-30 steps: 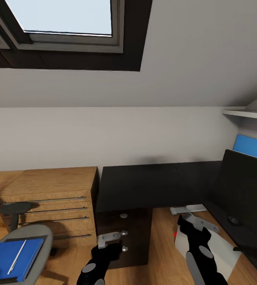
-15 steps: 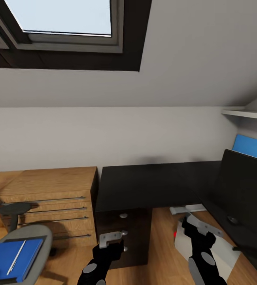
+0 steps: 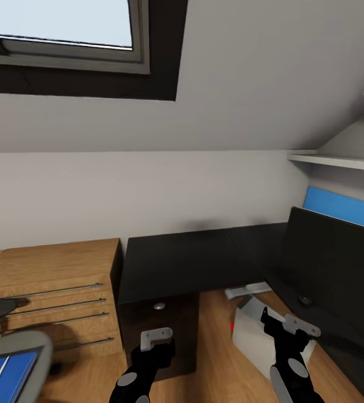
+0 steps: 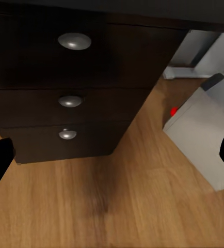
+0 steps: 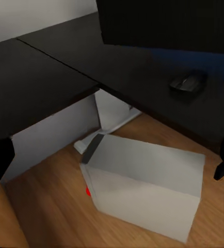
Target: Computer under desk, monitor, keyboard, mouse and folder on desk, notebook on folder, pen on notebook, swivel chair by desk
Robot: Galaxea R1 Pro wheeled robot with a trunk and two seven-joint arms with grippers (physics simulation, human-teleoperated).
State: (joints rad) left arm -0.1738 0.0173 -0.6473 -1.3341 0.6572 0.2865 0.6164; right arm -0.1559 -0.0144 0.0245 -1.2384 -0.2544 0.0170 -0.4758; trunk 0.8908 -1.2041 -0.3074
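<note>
Both grippers, left (image 3: 157,337) and right (image 3: 294,327), hang empty, jaws apart, the right one poised over the grey box-shaped computer (image 3: 260,336) beside the black corner desk (image 3: 193,263).

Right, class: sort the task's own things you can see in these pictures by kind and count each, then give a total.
Desk: 1
Monitor: 1
Computer: 1
Mouse: 1
Chair: 1
Blue folder on the chair seat: 1
Pen on the blue folder: 1
Total: 7
</note>
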